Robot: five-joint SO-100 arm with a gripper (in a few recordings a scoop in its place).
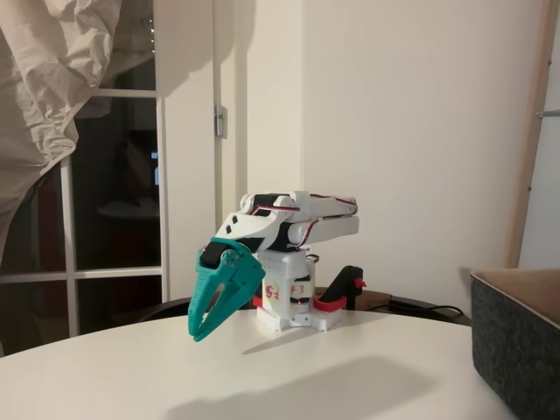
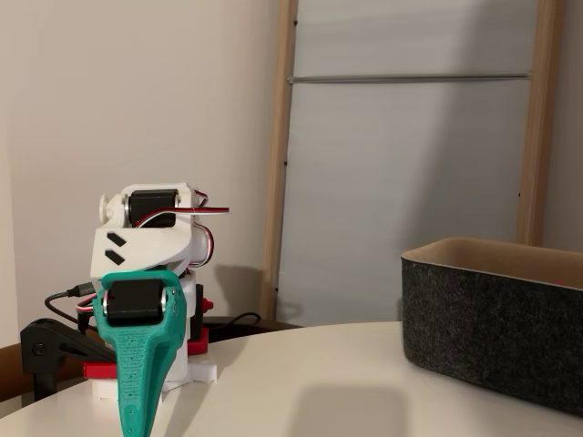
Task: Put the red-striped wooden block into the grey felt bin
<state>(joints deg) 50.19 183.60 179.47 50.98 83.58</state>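
Observation:
The red-striped wooden block is out of view. My white arm is folded low over its base (image 1: 293,302) at the back of the round white table (image 1: 350,376). Its teal gripper (image 1: 199,332) points down at the tabletop, shut, with nothing between the tips. Seen edge-on in the other fixed view, the gripper (image 2: 135,426) hangs at the lower left, just above the table (image 2: 319,382). The grey felt bin (image 1: 516,350) stands at the table's right edge, well apart from the gripper. Its tan inner rim shows in the other fixed view, where the bin (image 2: 492,337) sits on the right.
A black clamp (image 1: 350,287) and cables sit beside the arm's base. Behind the table are a dark glazed door (image 1: 114,219), a hanging pale cloth (image 1: 52,87) and a white wall. A wooden frame (image 2: 278,164) stands against the wall.

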